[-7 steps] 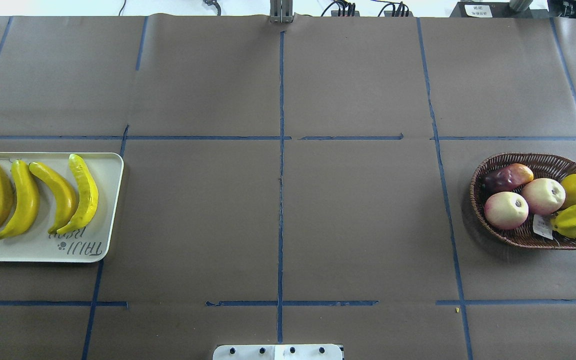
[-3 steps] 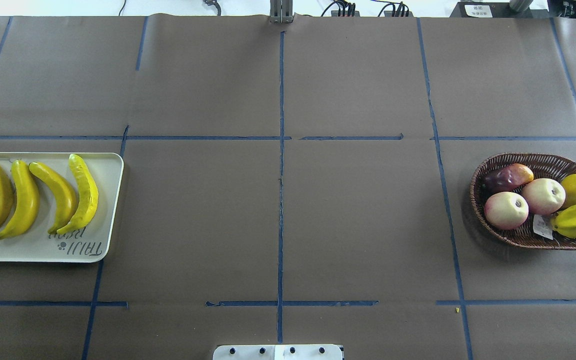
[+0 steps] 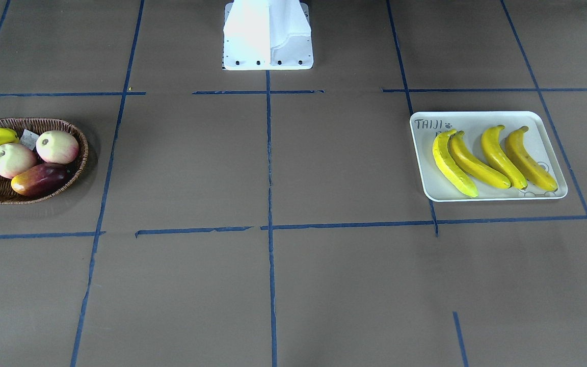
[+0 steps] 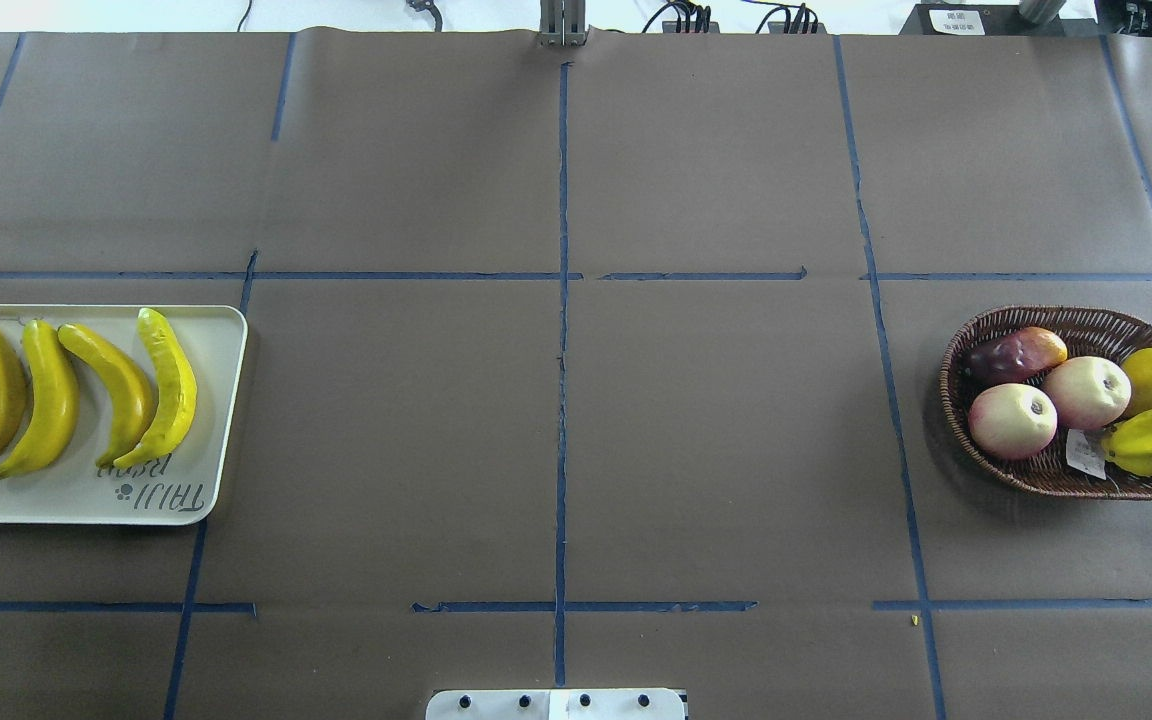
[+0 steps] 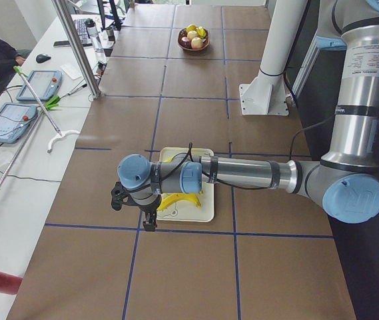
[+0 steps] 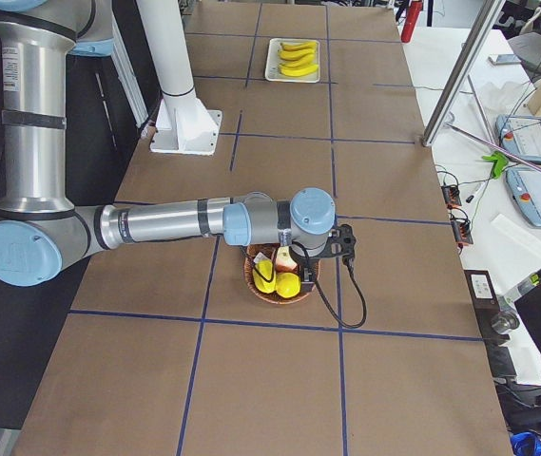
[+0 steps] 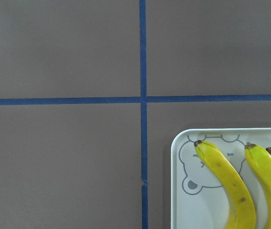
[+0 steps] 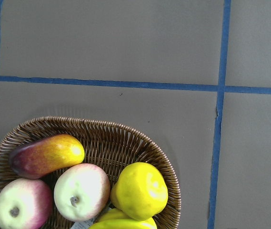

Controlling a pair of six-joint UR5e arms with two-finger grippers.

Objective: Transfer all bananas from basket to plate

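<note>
Overhead exterior shows four bananas (image 4: 76, 395) lying side by side on the plate (image 4: 220, 400), while the basket (image 4: 1036, 480) holds other fruit (image 4: 1086, 392). From exterior left, the left gripper (image 5: 148, 220) hangs above the plate's corner, bananas just beside it. From exterior right, the right gripper (image 6: 297, 269) hangs over the basket. Both grippers are open.

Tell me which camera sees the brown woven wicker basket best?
The overhead exterior view: the brown woven wicker basket shows nearly whole, its fruit clear. Front-facing and right wrist views crop it, exterior right hides part behind the right arm, exterior left shows it tiny, left wrist misses it.
</note>
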